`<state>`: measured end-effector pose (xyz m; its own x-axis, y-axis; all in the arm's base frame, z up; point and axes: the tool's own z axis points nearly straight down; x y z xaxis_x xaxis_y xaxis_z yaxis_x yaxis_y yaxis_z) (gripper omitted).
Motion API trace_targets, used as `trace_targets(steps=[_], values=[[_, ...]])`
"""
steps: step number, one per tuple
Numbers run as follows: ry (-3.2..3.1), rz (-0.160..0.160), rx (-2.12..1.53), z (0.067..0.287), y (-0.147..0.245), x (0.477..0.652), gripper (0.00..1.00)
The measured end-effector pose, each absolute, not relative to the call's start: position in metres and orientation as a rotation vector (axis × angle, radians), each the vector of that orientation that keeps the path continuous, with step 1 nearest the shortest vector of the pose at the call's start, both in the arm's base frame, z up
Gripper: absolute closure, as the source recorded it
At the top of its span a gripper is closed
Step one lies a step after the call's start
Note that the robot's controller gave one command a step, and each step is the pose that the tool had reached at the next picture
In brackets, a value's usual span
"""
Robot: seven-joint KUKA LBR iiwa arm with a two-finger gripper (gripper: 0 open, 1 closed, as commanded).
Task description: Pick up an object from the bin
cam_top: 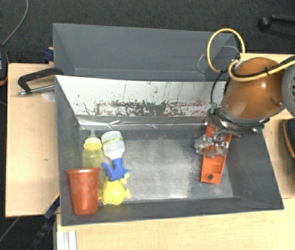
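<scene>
Starting at the near left corner of the bin [157,165], I log a red-orange plastic cup [85,190] lying on its side against the front wall. Just beside it, on its right, lies a yellow toy [114,192], and a small blue piece [115,169] touches that toy from behind. Farther back in the same corner, a pale yellow bottle [91,152] and a white bottle with light green print [113,144] sit side by side, close against each other; the blue piece is the white one's head. The middle of the floor is bare grey metal. On the right half, well apart from that group, I note a flat oblong orange block [212,170] with a dark round hole at its near end, its long side running from near to far. The gripper [213,146] is down at the block's far end, its metal parts overlapping the orange surface. I cannot tell how the jaws stand, nor whether they grip the block. Behind it rises the wrist's orange-brown cover [251,90] with a yellow cable loop [225,48] above. The far wall carries a band of reddish specks.
</scene>
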<state>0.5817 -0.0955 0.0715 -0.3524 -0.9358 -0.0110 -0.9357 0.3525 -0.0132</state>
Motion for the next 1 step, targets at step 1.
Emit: trace_targets(steps=[1], values=[[2.571, -0.004, -1.778, 0.0758, -0.0951, 0.5809, 1.0]])
